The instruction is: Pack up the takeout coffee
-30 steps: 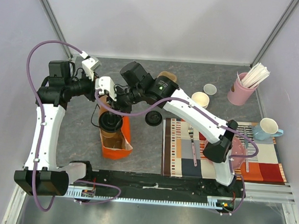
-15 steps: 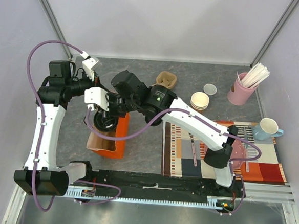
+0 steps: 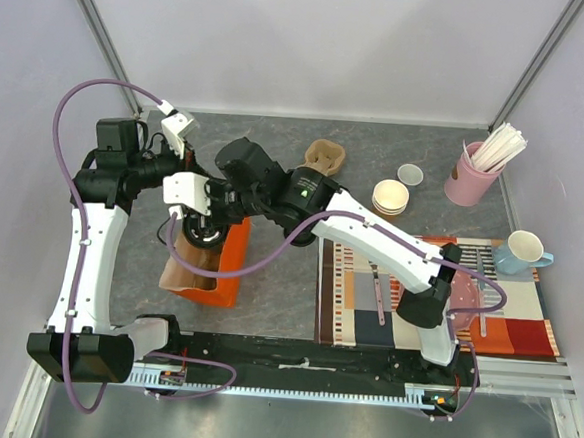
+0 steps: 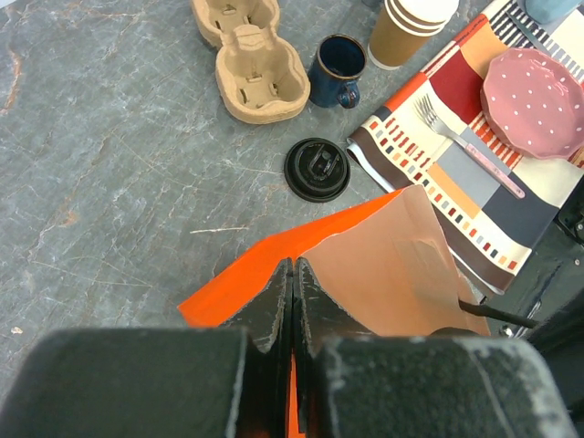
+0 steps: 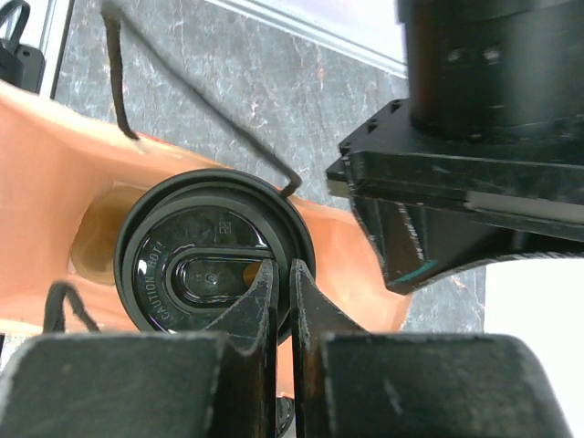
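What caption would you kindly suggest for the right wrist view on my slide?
Right gripper pinches the takeout coffee by its black lid in the open mouth of the paper bag.

Takeout coffee plugs the bag — left hand crowds its rim.

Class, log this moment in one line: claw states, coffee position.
left claw: shut on paper bag edge | right claw: shut on takeout coffee lid rim | position: at bag mouth
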Controlling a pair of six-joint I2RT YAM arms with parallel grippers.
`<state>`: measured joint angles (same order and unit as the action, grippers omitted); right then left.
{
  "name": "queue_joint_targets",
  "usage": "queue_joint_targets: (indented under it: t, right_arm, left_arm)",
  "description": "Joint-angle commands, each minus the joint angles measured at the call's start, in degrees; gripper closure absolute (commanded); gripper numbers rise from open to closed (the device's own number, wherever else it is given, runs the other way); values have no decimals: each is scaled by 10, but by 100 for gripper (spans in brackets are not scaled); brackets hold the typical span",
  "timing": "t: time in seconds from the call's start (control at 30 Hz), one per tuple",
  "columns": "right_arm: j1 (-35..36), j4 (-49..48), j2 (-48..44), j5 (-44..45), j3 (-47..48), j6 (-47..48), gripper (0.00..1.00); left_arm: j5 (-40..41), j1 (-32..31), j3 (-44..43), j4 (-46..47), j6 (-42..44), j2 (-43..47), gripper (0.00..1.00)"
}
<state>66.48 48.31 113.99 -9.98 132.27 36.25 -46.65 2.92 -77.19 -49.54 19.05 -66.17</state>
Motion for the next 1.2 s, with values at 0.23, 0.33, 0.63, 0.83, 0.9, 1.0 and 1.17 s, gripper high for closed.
queue_joint_targets:
  t: [0.23, 0.33, 0.63, 0.83, 0.9, 1.0, 1.17]
  right_arm:
    - [-4, 40, 11, -71, -10, -11, 100]
    - [-5, 56, 1, -104, -28, -36, 100]
    - [-5, 1, -11, -149, -119, -98, 100]
    - [-5, 5, 31, -158, -100, -108, 100]
    - [-6, 3, 43, -166, -104, -113, 100]
    - [-6, 3, 52, -160, -119, -116, 100]
    - [-6, 0, 67, -156, -131, -123, 100]
  left_arm:
    - [-19, -2, -25, 8, -8, 3, 98]
    - [-28, -5, -37, 8, -23, 6, 98]
    - [-25, -11, -21, -7, -38, 12, 98]
    - [-24, -11, 2, 21, -51, 10, 98]
    - [-19, -11, 12, 30, -51, 10, 98]
    - [-16, -11, 23, 37, -50, 13, 98]
    - [-12, -10, 25, 42, -45, 10, 98]
